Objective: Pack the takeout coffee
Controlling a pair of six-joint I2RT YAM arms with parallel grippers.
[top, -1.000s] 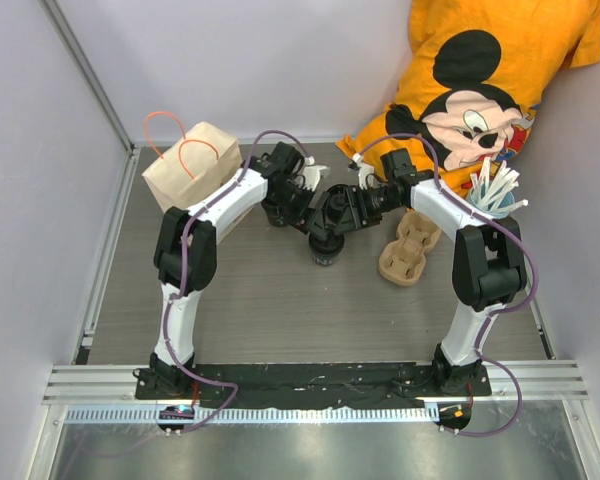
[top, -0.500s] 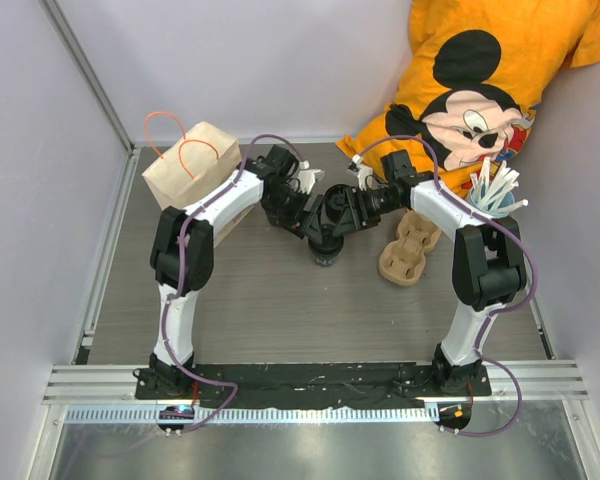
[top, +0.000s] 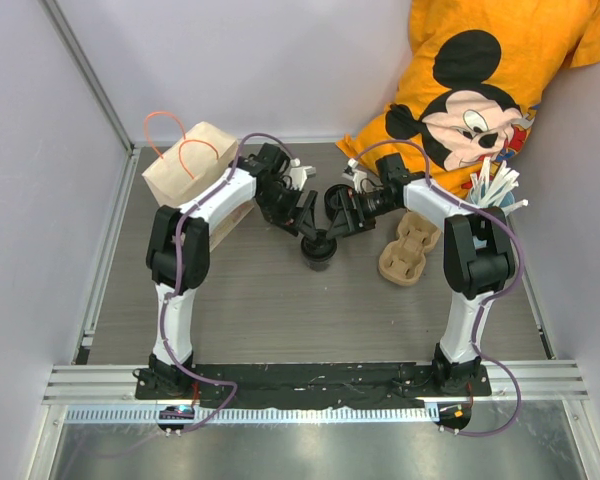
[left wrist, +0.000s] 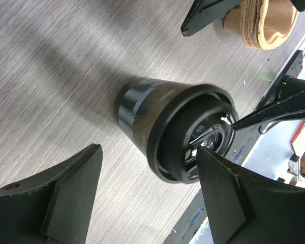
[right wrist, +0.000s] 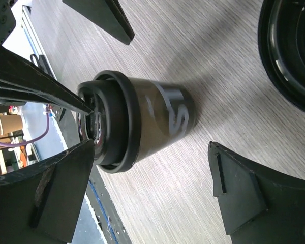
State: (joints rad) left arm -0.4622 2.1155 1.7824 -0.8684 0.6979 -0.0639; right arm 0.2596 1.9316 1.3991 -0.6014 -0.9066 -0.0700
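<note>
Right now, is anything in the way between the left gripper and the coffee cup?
Nothing visible. The lidded black coffee cup stands on the table just beyond the open fingertips of the left gripper, only bare tabletop in the gap. The right gripper is open close by.

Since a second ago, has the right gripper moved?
Only its fingers. In the top view the right gripper stayed beside the small black lidded takeout cup, fingers spread wider; the beige pulp cup carrier stayed put.

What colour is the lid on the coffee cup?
The lid is black, like the cup; clearest in the right wrist view.
</note>
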